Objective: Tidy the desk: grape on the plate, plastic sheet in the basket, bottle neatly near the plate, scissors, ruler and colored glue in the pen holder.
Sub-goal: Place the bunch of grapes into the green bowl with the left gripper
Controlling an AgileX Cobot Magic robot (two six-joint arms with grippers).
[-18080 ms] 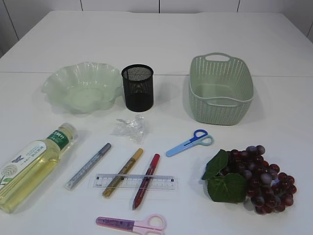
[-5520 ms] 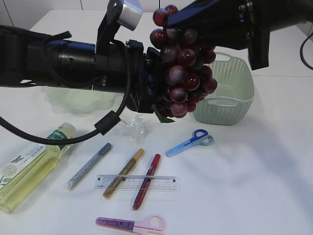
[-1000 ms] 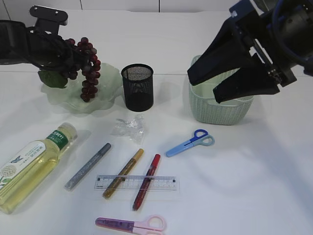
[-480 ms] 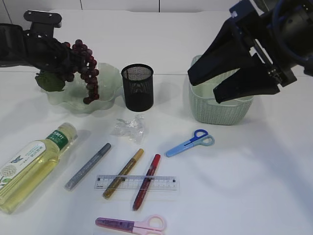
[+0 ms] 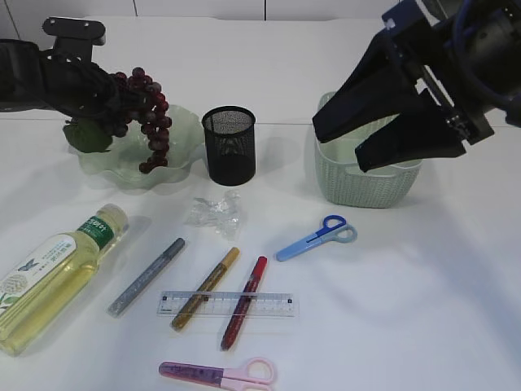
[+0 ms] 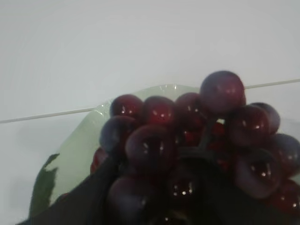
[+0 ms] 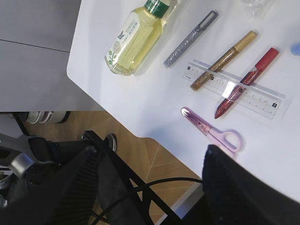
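my left gripper [image 5: 104, 102] hangs over the pale green wavy plate [image 5: 175, 159] with the bunch of dark red grapes [image 5: 145, 114] at its fingers. the bunch dangles down so its lowest grapes reach the plate's inside, and a green leaf [image 5: 85, 137] sticks out over the plate's left rim. in my left wrist view the grapes [image 6: 187, 140] fill the frame over the plate [image 6: 84, 140], and i cannot tell whether my jaws are clamped on the stem or apart.

my right gripper [image 5: 391, 122] hovers above the mint green basket [image 5: 366, 183], its two black fingers [image 5: 350, 102] spread wide with nothing between them.

the black mesh pen holder [image 5: 229, 145] stands between plate and basket. in front of it lies the crumpled clear plastic sheet [image 5: 214, 213]. the bottle [image 5: 57, 277] of yellow liquid lies on its side at the left. the silver [image 5: 146, 276], gold [image 5: 205, 287] and red [image 5: 242, 301] glitter glue pens lie side by side, the gold and red ones under the clear ruler [image 5: 224, 304]. blue scissors [image 5: 316, 237] lie right of them, pink scissors [image 5: 218, 372] at the near edge.
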